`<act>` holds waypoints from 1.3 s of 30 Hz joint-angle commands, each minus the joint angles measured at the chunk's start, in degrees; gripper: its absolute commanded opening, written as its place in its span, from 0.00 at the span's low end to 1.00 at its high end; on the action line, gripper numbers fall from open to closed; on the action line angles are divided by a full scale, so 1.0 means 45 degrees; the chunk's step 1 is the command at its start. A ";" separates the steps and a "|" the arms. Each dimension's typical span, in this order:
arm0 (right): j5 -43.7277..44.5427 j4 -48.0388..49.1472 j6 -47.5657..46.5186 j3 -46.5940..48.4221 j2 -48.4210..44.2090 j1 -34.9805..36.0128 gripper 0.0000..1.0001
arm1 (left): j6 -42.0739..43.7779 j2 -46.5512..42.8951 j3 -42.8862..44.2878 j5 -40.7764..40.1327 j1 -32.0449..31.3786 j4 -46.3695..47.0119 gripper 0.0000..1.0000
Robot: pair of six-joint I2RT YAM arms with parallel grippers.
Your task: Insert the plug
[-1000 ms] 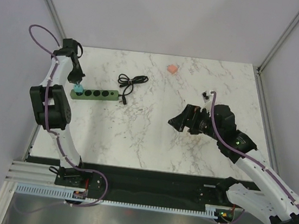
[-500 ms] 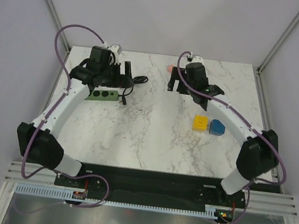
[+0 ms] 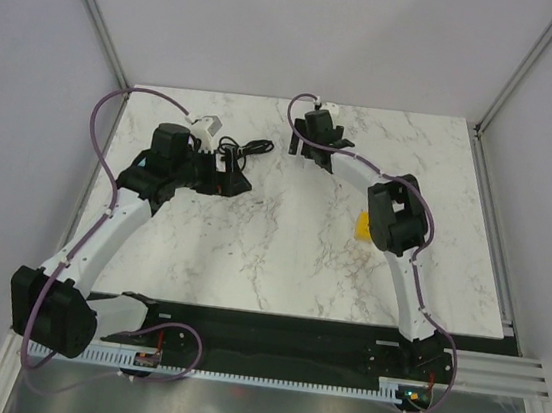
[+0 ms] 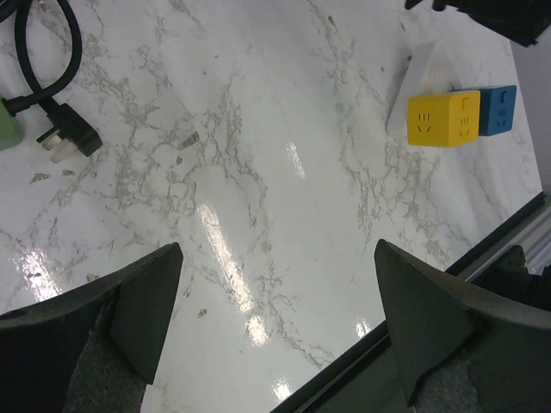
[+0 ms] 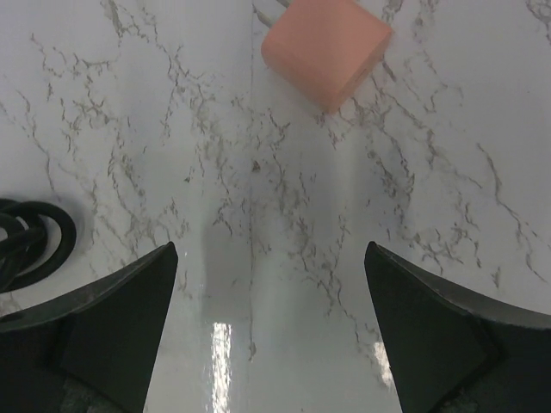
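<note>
**Both grippers wide and empty, plug barely in sight**

The left gripper [image 4: 275, 258] and right gripper [image 5: 271, 254] gape wide with nothing between their fingers. The teal plug barely shows beside the left arm. From above, the left arm [image 3: 111, 237] covers the green power strip [image 4: 7, 136], which shows only as a sliver, so whether the plug is seated cannot be told.

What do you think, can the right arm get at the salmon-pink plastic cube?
Probably yes. The right hand is open just short of the salmon-pink plastic cube, with only bare marble tabletop between; the coiled black cable lies off to the side.
</note>
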 commanded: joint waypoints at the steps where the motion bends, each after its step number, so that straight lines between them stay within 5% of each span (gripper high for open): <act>1: 0.0737 0.1608 0.0019 0.1488 0.0795 -0.0062 0.98 | -0.0345 -0.0317 -0.0153 0.0655 -0.0045 0.1285 1.00; 19: 0.4313 0.1649 0.4802 0.4929 0.4312 -0.0374 0.92 | -0.0775 -0.0005 -0.0153 0.0830 0.0013 0.1500 0.99; 27: 0.2889 0.0966 0.7458 0.5360 0.5113 -0.0902 0.71 | -0.0736 -0.0239 -0.0192 0.0811 0.0033 0.1500 0.98; 39: 0.1015 0.0887 0.5236 0.3175 0.3416 -0.1137 0.47 | -0.0600 -0.0707 -0.0329 0.0285 0.0131 0.1520 0.98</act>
